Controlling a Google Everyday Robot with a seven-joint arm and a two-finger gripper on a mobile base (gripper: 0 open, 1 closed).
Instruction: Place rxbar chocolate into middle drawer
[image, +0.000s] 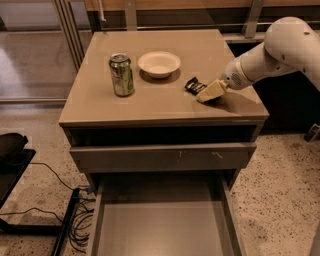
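Status: rxbar (194, 85) lies on tabletop (150, 97), right side, not yet lifted. gripper (211, 91) low, just right of it; grip state undeterminable. middle drawer (160, 227) open, near; transfer outstanding.

The arm (280, 50) is showing as smooth, glossy white shells: a big rounded joint at the upper right is narrowing into a slimmer forearm and a rounded white wrist. The gripper (211, 91) is standing out in a different colour, a pale cream-yellow wedge, and is sitting low over the right side of the cabinet top (165, 102).
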